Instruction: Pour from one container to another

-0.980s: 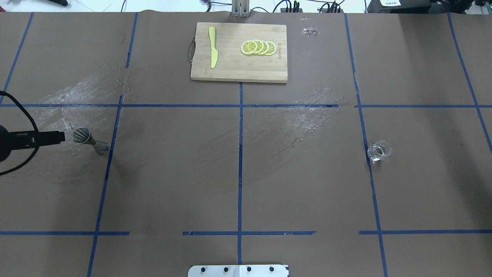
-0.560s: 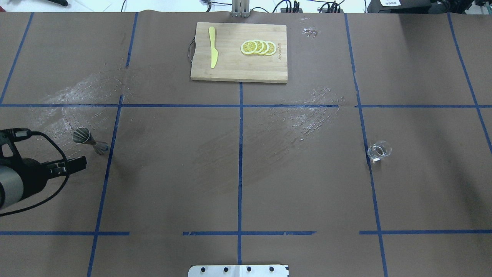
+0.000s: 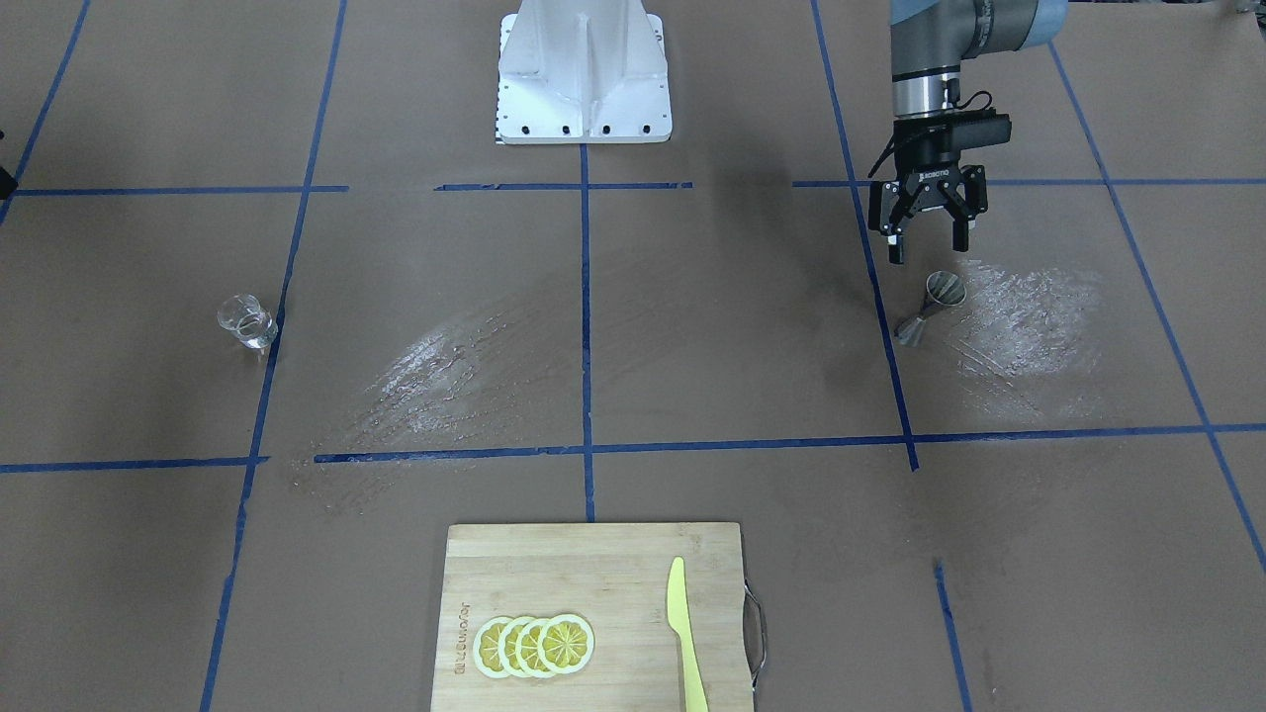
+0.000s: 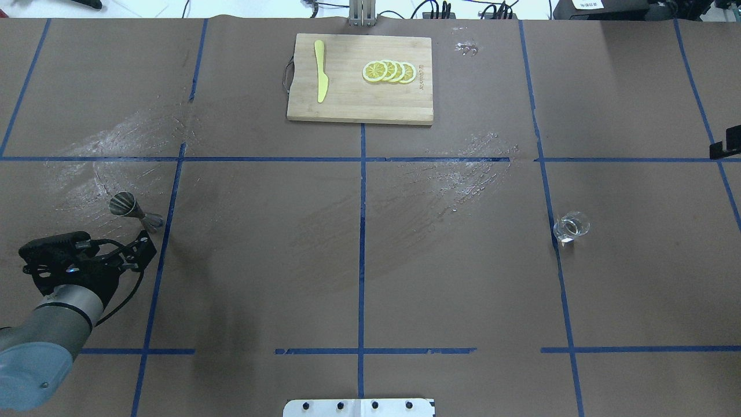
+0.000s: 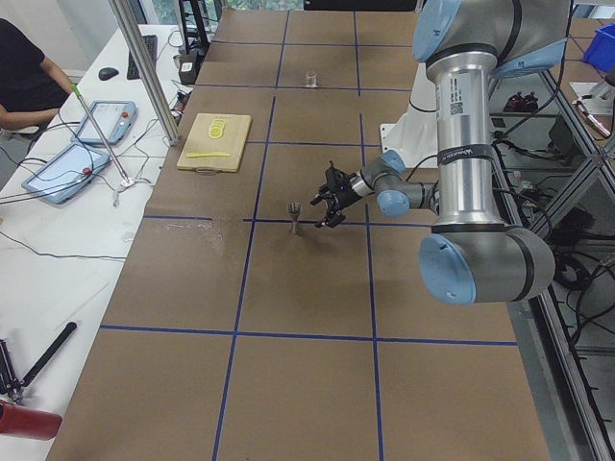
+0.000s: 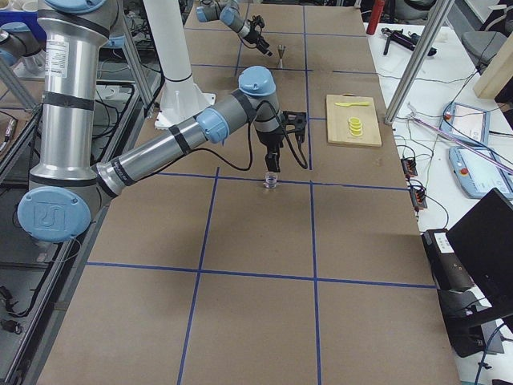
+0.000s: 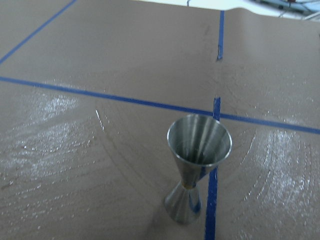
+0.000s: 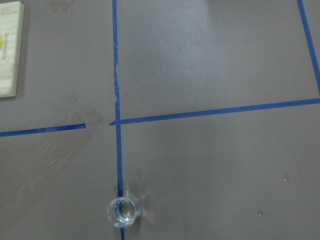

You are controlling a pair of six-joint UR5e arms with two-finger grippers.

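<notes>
The grey metal jigger (image 4: 134, 211) stands upright on a blue tape line at the table's left; the left wrist view shows it (image 7: 196, 167) close, with its upper cone empty. My left gripper (image 3: 927, 247) hovers open just on the robot's side of it (image 3: 933, 307), apart from it. The small clear glass cup (image 4: 571, 226) stands alone on the right, and it sits low in the right wrist view (image 8: 122, 212). In the exterior right view my right gripper (image 6: 272, 163) hangs above the cup (image 6: 271, 181); it is open.
A wooden cutting board (image 4: 359, 101) at the far middle holds lemon slices (image 4: 389, 72) and a yellow knife (image 4: 320, 72). Whitish smears mark the brown cover near the jigger and at centre. A black part (image 4: 725, 149) of the right arm pokes in at the right edge.
My left arm has come down near the jigger. A black part of the right arm has come in at the right edge.
</notes>
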